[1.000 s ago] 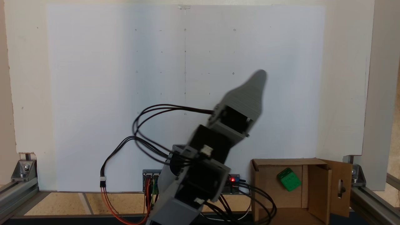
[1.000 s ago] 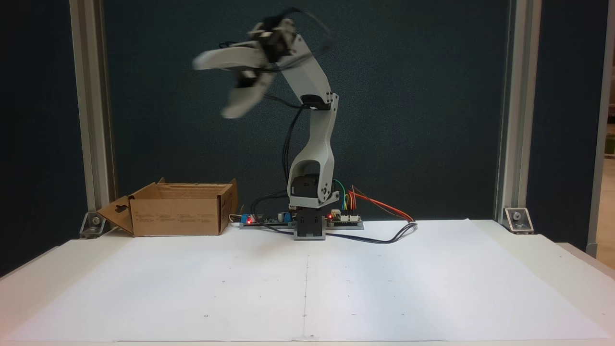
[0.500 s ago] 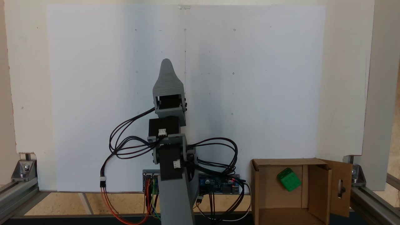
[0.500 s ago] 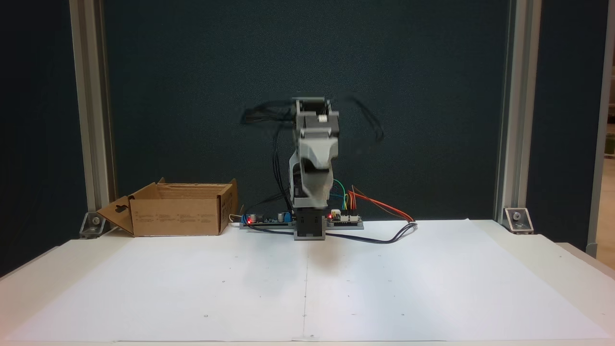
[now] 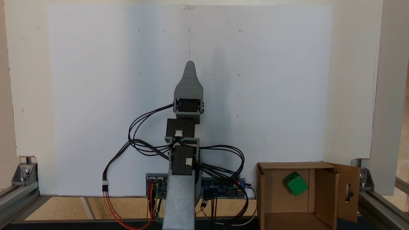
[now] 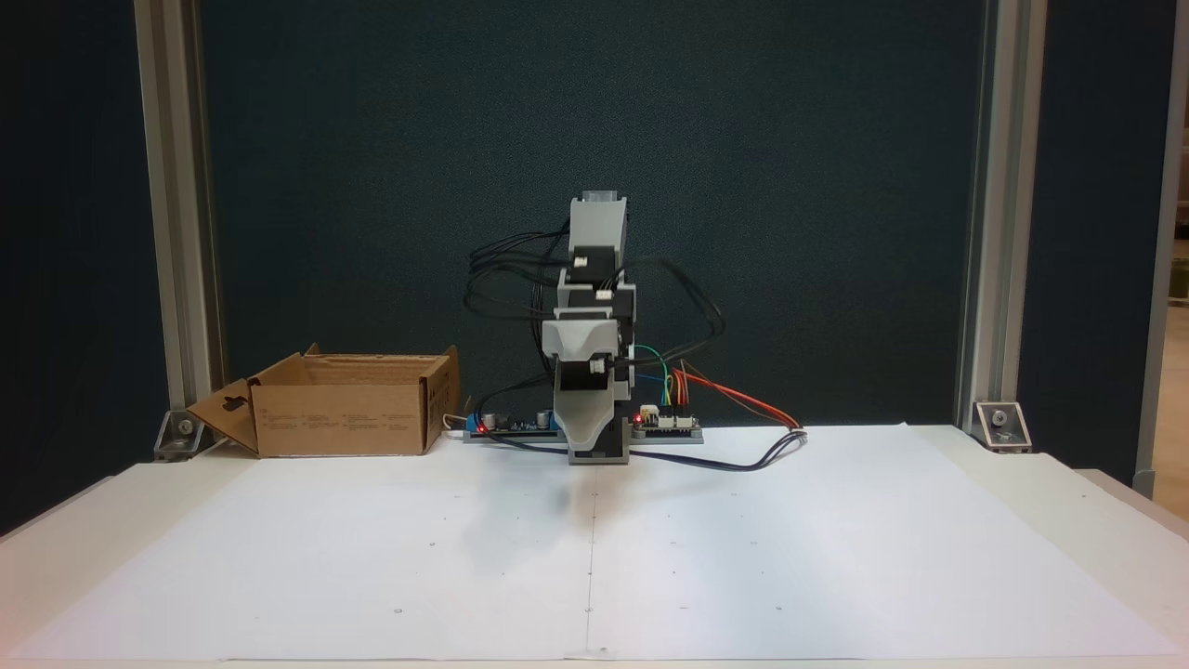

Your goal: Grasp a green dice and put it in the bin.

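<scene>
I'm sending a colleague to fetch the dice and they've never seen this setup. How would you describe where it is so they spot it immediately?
Find the brown cardboard box at the table's edge, beside the arm's base and circuit boards; one side flap has a keyhole-shaped cutout. Look down into it: the green dice lies on the box floor. It is a small bright green cube with rounded edges, the only green thing in the box.
</scene>
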You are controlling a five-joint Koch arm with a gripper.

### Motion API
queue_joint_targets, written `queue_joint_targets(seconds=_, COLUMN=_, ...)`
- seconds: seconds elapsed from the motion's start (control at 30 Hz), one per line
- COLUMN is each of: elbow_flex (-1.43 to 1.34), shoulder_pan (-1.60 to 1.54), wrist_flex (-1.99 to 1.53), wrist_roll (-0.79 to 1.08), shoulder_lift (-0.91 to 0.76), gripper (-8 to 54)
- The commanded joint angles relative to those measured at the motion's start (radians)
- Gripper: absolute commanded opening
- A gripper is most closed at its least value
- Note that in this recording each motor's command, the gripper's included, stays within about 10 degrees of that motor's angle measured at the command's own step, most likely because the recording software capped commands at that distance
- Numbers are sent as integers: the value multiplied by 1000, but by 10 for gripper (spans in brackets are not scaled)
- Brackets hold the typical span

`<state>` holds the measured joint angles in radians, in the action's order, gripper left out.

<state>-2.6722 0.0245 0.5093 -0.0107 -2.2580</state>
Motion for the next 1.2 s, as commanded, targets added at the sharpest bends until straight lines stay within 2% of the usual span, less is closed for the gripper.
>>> queue_joint_targets(seconds=0.0, elbow_flex=-6, shoulder_pan=2, wrist_flex=162, wrist_roll=-31, shoulder_lift=-112, gripper=437)
queue_joint_targets(seconds=0.67, elbow_flex=-408, shoulder_pan=2, wrist_flex=958, wrist_roll=-32, shoulder_lift=-115, gripper=436)
queue_joint_targets(seconds=0.9, elbow_flex=-456, shoulder_pan=3, wrist_flex=1230, wrist_roll=-31, shoulder_lift=-115, gripper=440)
queue_joint_targets(seconds=1.17, elbow_flex=-454, shoulder_pan=-2, wrist_flex=1227, wrist_roll=-32, shoulder_lift=-110, gripper=445)
